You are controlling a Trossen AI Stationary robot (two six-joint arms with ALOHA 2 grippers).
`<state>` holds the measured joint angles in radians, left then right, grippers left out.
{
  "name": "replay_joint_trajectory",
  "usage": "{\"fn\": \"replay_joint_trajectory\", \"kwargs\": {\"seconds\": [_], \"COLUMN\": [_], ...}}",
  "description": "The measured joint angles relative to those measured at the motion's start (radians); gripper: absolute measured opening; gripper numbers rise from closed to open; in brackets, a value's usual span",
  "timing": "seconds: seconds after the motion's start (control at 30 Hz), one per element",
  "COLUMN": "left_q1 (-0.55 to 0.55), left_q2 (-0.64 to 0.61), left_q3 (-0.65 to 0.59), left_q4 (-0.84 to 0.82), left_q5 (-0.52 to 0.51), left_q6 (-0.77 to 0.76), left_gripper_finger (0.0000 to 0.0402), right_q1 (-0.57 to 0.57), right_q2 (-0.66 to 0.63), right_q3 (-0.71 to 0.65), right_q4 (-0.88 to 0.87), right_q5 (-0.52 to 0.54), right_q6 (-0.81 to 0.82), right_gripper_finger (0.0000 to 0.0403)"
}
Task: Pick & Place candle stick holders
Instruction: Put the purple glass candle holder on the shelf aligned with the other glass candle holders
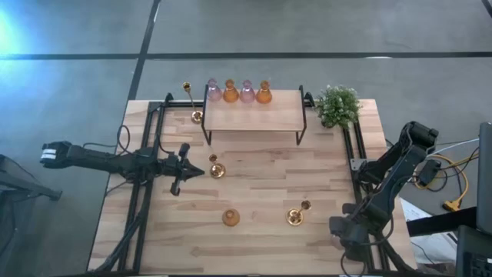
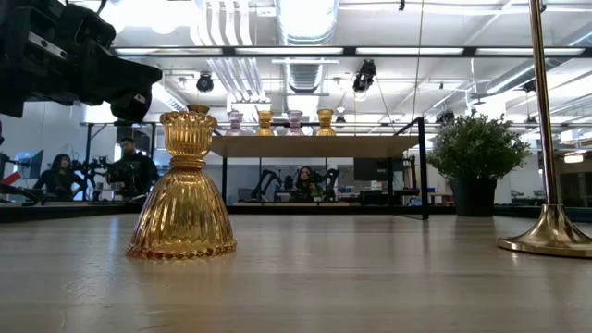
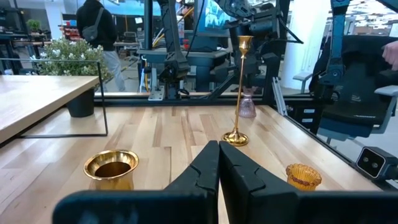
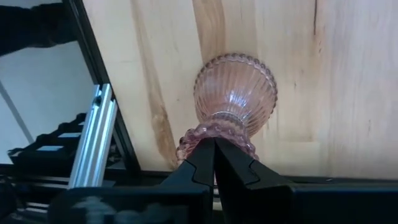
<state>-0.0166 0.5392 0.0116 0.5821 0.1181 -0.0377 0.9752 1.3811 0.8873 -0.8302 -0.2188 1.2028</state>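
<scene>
Four glass holders, pink [image 1: 213, 91], amber [image 1: 231, 91], pink [image 1: 247, 91] and amber [image 1: 264, 92], stand on a wooden shelf [image 1: 254, 115]. An amber holder [image 1: 231, 218] [image 2: 185, 190] stands upright on the table. Gold candlesticks stand at the far left [image 1: 197, 117], the middle [image 1: 216, 168] and the near right [image 1: 296, 216]. My left gripper [image 1: 184, 165] [image 3: 219, 152] is shut and empty, just left of the middle candlestick [image 3: 112, 167]. My right gripper [image 4: 214, 146] is shut directly above a pink holder [image 4: 235, 93] at the table's near right corner. My right gripper's shut fingertips [image 4: 202, 163] point down at the pink holder's beaded top rim [image 4: 245, 144]. The holder stands upright on the table. I cannot tell whether the tips touch the rim.
A green potted plant [image 1: 338, 104] stands at the far right beside the shelf. Black frame rails run along the table's left [image 1: 142, 200] and right [image 1: 354, 154] sides. People show in the room beyond the table [image 2: 129, 166].
</scene>
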Motion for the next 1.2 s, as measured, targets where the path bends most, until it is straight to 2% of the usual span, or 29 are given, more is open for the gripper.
{"fn": "replay_joint_trajectory", "kwargs": {"seconds": [0.33,0.63,1.2], "left_q1": [0.0,0.0,0.0], "left_q2": [0.0,0.0,0.0], "left_q3": [0.0,0.0,0.0], "left_q4": [0.0,0.0,0.0], "left_q5": [0.0,0.0,0.0], "left_q6": [0.0,0.0,0.0], "left_gripper_finger": [0.0014,0.0014,0.0014], "right_q1": [-0.019,-0.087,-0.363], "right_q2": [-0.067,-0.164,-0.325], "right_q3": [-0.061,-0.12,-0.203], "right_q4": [0.001,-0.031,-0.057], "right_q5": [0.016,0.06,0.077], "right_q6": [0.001,-0.041,-0.193], "right_gripper_finger": [0.0008,0.0008,0.0008]}}
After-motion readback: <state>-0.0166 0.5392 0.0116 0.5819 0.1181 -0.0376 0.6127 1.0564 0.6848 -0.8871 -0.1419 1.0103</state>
